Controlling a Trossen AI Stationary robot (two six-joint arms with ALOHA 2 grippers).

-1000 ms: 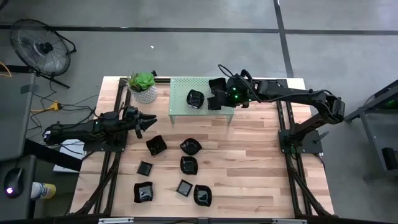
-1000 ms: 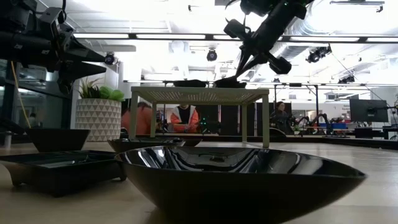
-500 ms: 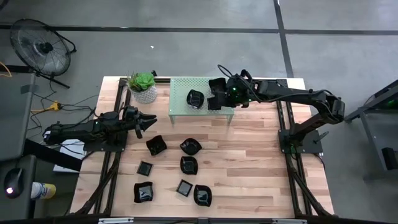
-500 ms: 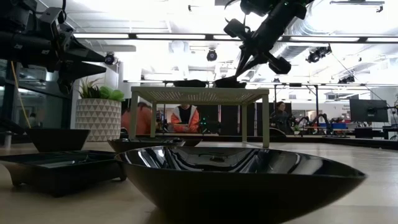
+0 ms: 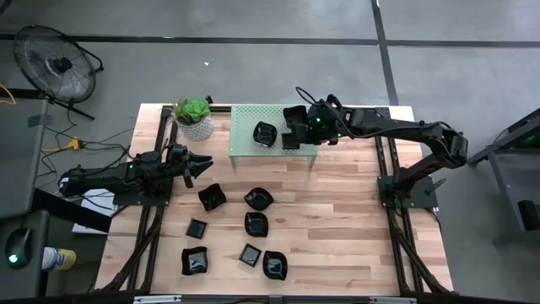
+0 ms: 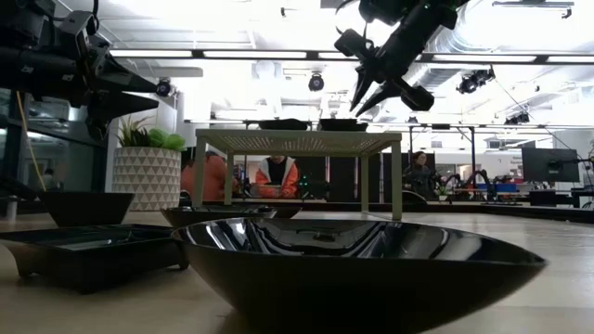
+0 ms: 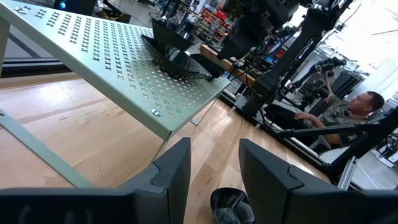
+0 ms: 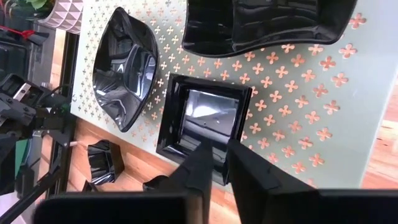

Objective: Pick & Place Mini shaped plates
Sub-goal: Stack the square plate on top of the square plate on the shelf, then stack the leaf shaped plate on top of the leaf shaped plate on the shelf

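Holding still, right pincer [image 8: 214, 163] apparently releases square plate [image 8: 202, 121] (fingers parting).

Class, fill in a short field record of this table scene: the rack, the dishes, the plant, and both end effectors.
rack: pale perforated stand at the table's far edge
dishes on rack: three; square dish lies flat
dishes on table: seven
plant: beside the rack
right end effector: open, just above the square dish
left end effector: open, empty, waiting at the table's left

Bright ceiling strip lights [image 6: 278, 54] flare across the low view's top; the near dish [image 6: 357, 269] looms blurred, glossy.
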